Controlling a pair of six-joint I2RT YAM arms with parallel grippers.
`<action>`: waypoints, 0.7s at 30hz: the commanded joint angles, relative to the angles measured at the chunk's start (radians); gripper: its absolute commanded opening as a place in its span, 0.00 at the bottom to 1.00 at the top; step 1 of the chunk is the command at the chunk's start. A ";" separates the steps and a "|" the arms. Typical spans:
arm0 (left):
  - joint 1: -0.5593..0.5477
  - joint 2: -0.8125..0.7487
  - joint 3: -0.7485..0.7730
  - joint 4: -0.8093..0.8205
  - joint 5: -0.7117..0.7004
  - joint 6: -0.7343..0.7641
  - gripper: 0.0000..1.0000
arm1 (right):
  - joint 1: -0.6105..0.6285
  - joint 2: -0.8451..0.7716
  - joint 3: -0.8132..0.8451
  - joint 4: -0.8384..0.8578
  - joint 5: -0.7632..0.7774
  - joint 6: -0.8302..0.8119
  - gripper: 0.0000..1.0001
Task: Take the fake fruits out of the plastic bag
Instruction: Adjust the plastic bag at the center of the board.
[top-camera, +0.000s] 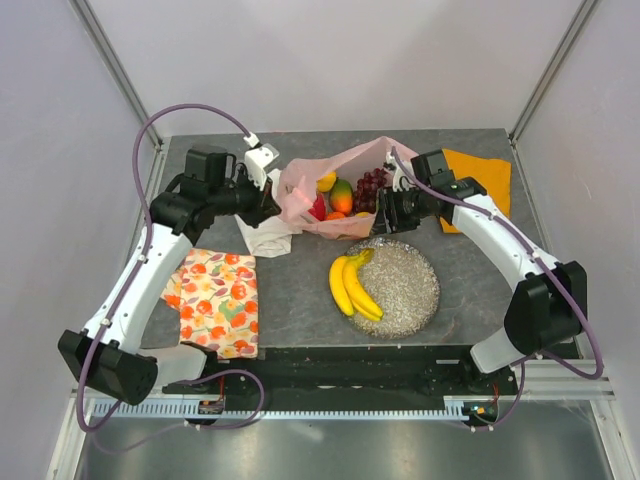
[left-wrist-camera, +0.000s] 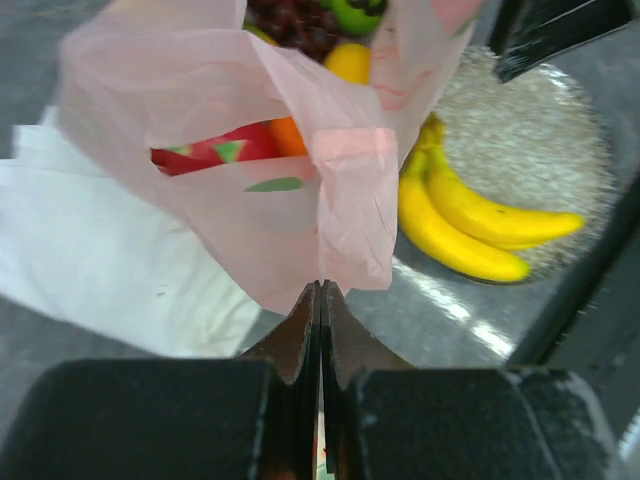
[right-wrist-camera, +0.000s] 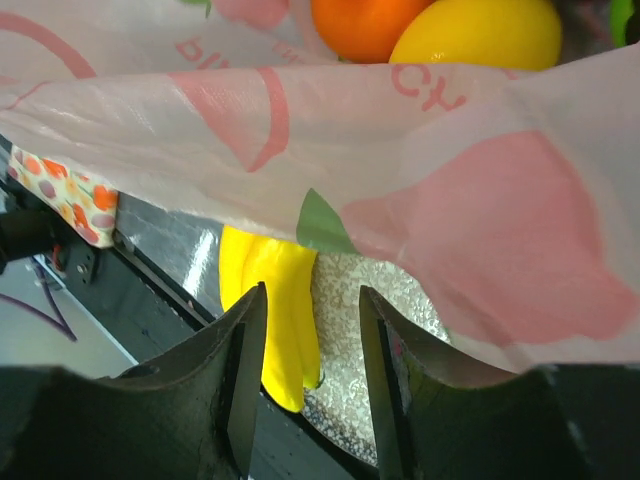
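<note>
Left claw (left-wrist-camera: 321, 290) is clenched, its tips pinching the lower fold of the plastic bag (left-wrist-camera: 250, 200). The bag sits at the rear middle of the table, partly over a white cloth (left-wrist-camera: 90, 260), with a fruit-patterned cloth (top-camera: 215, 300) lying well to the near left. Visible in the bag's open mouth are the dragon fruit (left-wrist-camera: 215, 150), orange (left-wrist-camera: 288, 135), yellow fruit (left-wrist-camera: 348, 62) and grapes (left-wrist-camera: 295, 25), while the banana bunch (top-camera: 352, 288) lies outside it on the silver dish (top-camera: 415, 295), just in front. Right claw (right-wrist-camera: 310, 300) is released, fingers apart at the bag's right wall with the film just beyond their tips, and an orange cloth (top-camera: 482, 178) lies behind it.
</note>
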 joint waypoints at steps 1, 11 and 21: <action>-0.003 0.004 -0.032 -0.004 0.194 -0.071 0.02 | 0.044 -0.038 0.022 -0.020 0.034 -0.095 0.50; -0.004 0.016 -0.055 -0.019 0.298 -0.081 0.02 | 0.107 0.152 0.430 0.038 -0.048 -0.202 0.51; -0.003 0.024 -0.038 0.036 0.254 -0.109 0.02 | 0.160 0.262 0.271 -0.089 0.277 -0.469 0.27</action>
